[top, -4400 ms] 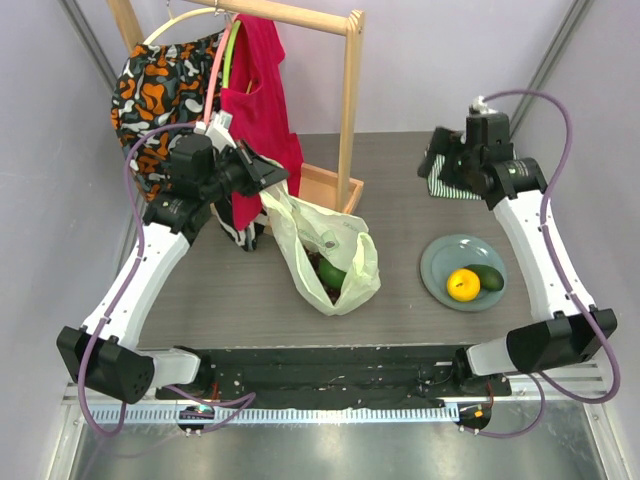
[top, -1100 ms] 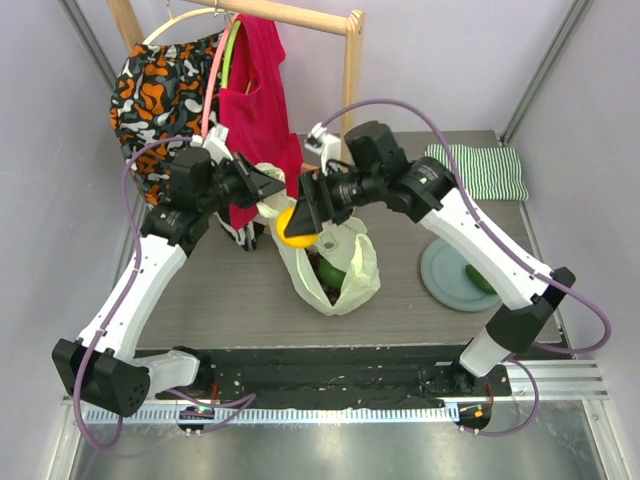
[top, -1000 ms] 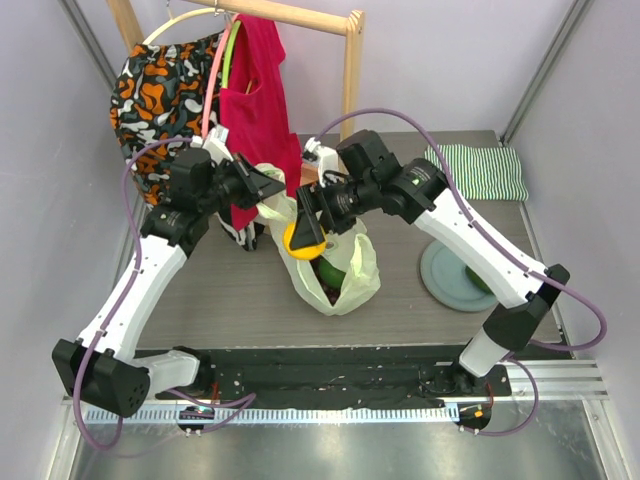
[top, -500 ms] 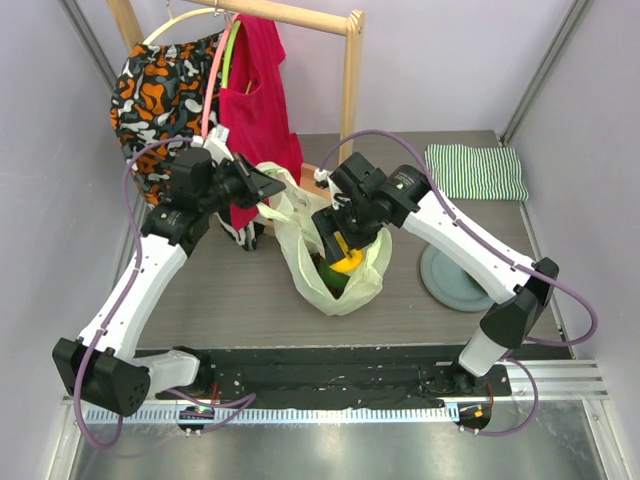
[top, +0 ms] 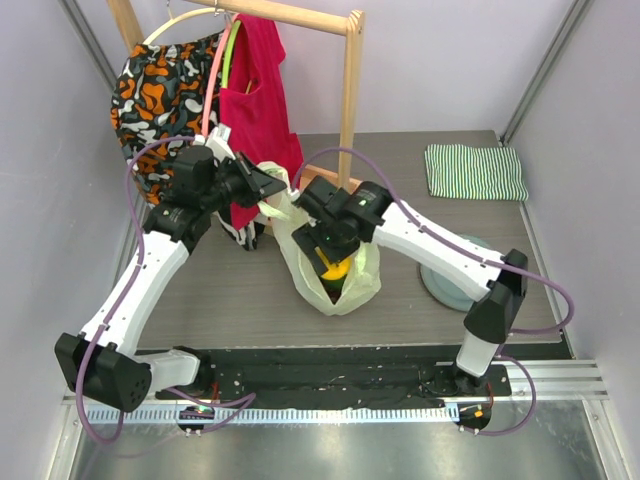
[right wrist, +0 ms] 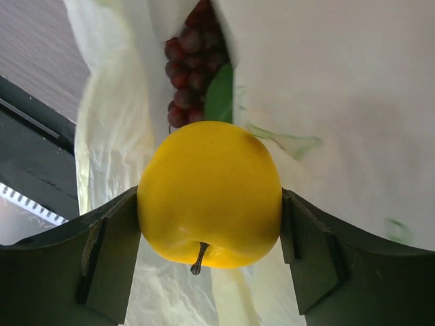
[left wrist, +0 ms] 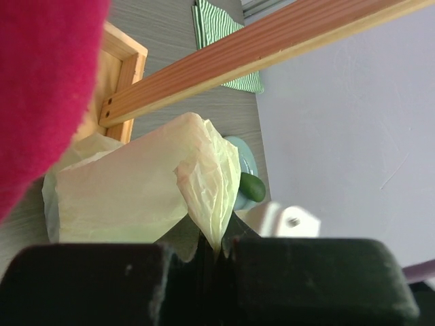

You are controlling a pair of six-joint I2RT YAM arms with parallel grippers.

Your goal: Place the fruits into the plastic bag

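Note:
The pale-green plastic bag (top: 352, 288) stands at mid-table. My left gripper (top: 266, 189) is shut on its upper edge and holds the mouth up; the pinched film shows in the left wrist view (left wrist: 207, 183) at the left gripper (left wrist: 216, 252). My right gripper (top: 334, 256) is down inside the bag, shut on a round yellow fruit (top: 335, 266). In the right wrist view the yellow fruit (right wrist: 209, 193) sits between the right gripper's (right wrist: 209, 227) fingers, above dark red grapes (right wrist: 189, 75) and a green piece (right wrist: 221, 96). A green avocado (left wrist: 253, 187) lies on the grey plate (left wrist: 245, 157).
The grey plate (top: 437, 289) is right of the bag, mostly under my right arm. A striped cloth (top: 475, 172) lies at the back right. A wooden rack (top: 350, 100) with a red garment (top: 255, 95) and a patterned one (top: 160, 80) stands behind the bag.
My right gripper carried the yellow fruit from the grey plate down into the bag. The left gripper kept its hold on the bag's edge.

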